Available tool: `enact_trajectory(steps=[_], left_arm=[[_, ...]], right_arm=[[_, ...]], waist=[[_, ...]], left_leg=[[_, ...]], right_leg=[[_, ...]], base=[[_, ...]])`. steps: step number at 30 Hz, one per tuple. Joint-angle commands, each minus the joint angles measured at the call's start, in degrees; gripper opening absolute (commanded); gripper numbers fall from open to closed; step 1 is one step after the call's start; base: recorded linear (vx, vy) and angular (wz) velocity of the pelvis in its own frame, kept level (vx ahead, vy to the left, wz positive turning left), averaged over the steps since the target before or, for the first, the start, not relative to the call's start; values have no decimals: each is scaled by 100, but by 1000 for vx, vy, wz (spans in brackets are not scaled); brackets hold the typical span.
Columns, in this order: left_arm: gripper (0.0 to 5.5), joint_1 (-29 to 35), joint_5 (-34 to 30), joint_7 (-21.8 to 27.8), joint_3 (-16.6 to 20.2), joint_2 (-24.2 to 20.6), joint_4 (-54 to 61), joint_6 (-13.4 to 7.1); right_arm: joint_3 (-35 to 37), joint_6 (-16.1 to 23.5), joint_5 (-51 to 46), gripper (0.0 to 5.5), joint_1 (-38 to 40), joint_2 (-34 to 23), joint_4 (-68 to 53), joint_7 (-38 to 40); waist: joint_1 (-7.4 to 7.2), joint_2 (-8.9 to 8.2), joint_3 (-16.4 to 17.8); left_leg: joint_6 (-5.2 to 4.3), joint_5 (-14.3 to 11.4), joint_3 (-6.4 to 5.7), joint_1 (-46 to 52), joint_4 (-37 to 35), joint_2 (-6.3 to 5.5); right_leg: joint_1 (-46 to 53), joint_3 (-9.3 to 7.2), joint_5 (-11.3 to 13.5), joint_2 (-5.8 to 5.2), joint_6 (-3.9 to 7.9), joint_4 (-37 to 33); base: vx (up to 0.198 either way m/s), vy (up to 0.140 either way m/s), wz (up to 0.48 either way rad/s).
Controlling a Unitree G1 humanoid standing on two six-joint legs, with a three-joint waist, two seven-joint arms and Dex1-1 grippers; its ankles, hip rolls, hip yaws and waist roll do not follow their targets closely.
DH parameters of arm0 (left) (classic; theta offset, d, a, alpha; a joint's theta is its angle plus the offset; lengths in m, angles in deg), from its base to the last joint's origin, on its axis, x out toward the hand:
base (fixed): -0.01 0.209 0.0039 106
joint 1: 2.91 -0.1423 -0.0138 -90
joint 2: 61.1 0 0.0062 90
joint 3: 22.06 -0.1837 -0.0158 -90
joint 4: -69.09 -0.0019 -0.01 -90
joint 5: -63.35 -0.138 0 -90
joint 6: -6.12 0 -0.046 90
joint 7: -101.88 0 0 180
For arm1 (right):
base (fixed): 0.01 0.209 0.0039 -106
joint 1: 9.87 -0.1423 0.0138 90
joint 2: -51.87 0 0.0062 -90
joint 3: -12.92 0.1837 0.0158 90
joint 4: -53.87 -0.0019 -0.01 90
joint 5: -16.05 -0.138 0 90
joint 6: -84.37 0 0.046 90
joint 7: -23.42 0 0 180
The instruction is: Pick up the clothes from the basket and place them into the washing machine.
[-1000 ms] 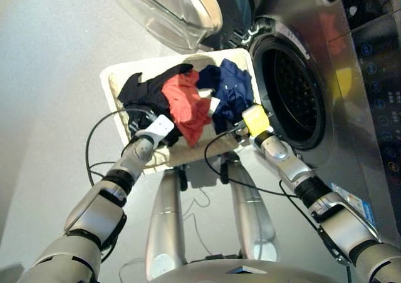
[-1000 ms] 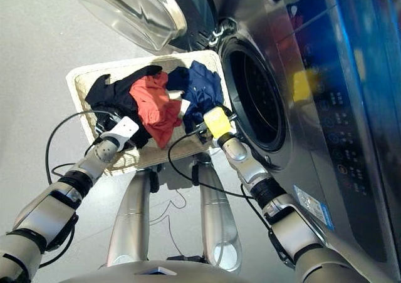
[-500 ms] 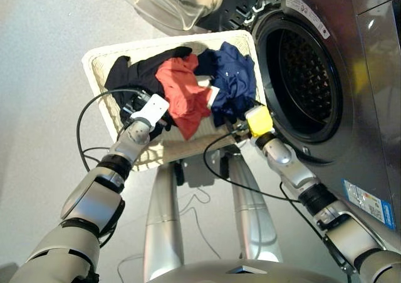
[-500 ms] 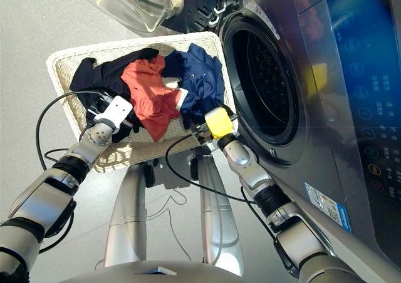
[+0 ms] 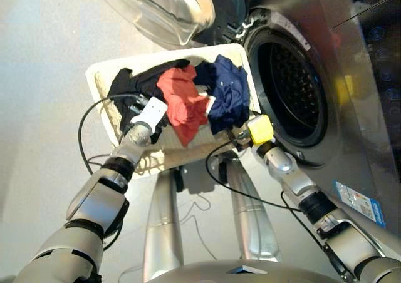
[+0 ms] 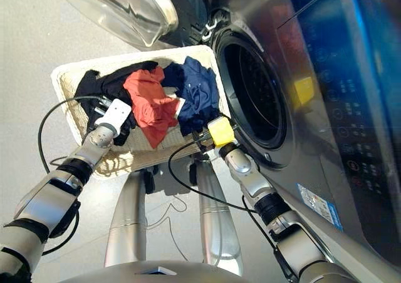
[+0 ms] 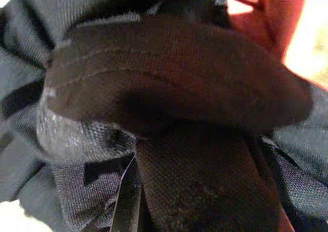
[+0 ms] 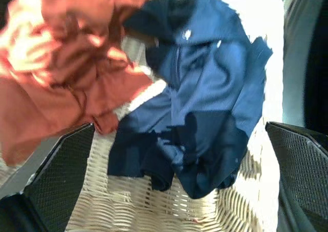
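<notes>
**2 grippers at the basket, 3 garments inside**

The left gripper (image 5: 143, 111) is pressed into the black garment (image 7: 169, 88); black cloth mostly fills its wrist view, so its grip cannot be told. The right gripper (image 8: 174, 160) is spread wide just above the navy garment (image 8: 205, 103), apparently not touching it. The coral-red garment (image 5: 182, 101) lies between them. All 3 rest in the cream basket (image 5: 103, 104), beside the washing machine (image 5: 294, 89), whose door (image 5: 156, 10) is swung open.

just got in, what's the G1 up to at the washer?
Loading laundry. All three garments are in the basket: black garment, coral-red garment, navy garment. The left gripper is buried in the black garment; its wrist view shows mostly black cloth. The right gripper hangs open over the navy garment. The washing machine has its door open.
</notes>
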Motion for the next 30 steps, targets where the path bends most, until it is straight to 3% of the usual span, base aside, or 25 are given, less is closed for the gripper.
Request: enact_trajectory(steps=[1, 3, 7, 8, 10, 15, 22, 30], left_arm=[[0, -450, 661, 189, 252, -77, 905, -313], [0, -618, 808, 257, 226, -73, 1269, -356], [0, -1180, 1739, 623, 186, -214, 2753, -555], [0, -1252, 1958, 708, 204, -268, 3033, -582], [0, -1370, 2327, 842, 183, -287, 3621, -613], [0, -1529, 3498, 1035, 42, 150, 4575, -602], [0, -1415, 3932, 1094, -352, 395, 5199, -551], [0, -1317, 4522, 823, -681, 583, 5423, -560]], right_arm=[[195, 119, 100, 550, 94, -235, -214, -15], [202, 103, 201, 550, 141, -279, -197, -30], [-21, 5, 1118, 550, 87, -554, -7, -76], [-84, 19, 1271, 550, 44, -621, -29, -111], [-287, 26, 1631, 550, -72, -706, 97, -125], [-822, 24, 2315, 550, -602, -683, 192, -155], [-1184, 205, 2937, 550, -1024, -712, -284, 27], [-1452, 183, 4184, 550, -1520, -660, -431, 802]], waist=[[70, 346, 106], [100, 360, 123], [240, 422, 144], [235, 407, 177], [280, 435, 204], [383, 490, 245], [420, 595, 243], [445, 660, 171]], left_leg=[[-133, 168, -277, 515, -601, -25], [-132, 175, -277, 668, -654, -33], [-124, 190, -321, 1196, -807, -121], [-101, 389, -290, 1192, -855, -150], [-106, 425, -297, 1428, -962, -186], [-98, 481, -288, 1814, -1128, -234], [-91, 539, -216, 2135, -1354, -258], [-56, 507, -234, 2021, -1283, -241]], right_leg=[[711, -117, -343, -118, 506, -158], [857, -112, -350, -108, 498, -208], [1407, -149, -389, -116, 470, -377], [1439, -181, -229, -161, 428, -468], [1638, -189, -236, -174, 420, -552], [2025, -220, -271, -187, 401, -653], [2300, -184, -275, -172, 413, -811], [2208, -164, -302, -158, 404, -769]], base=[[0, 0, 0], [0, 0, 0], [-28, -44, 41], [-113, -39, 74], [-58, -16, 37], [0, 0, 0], [0, 0, 0], [0, 0, 0]])
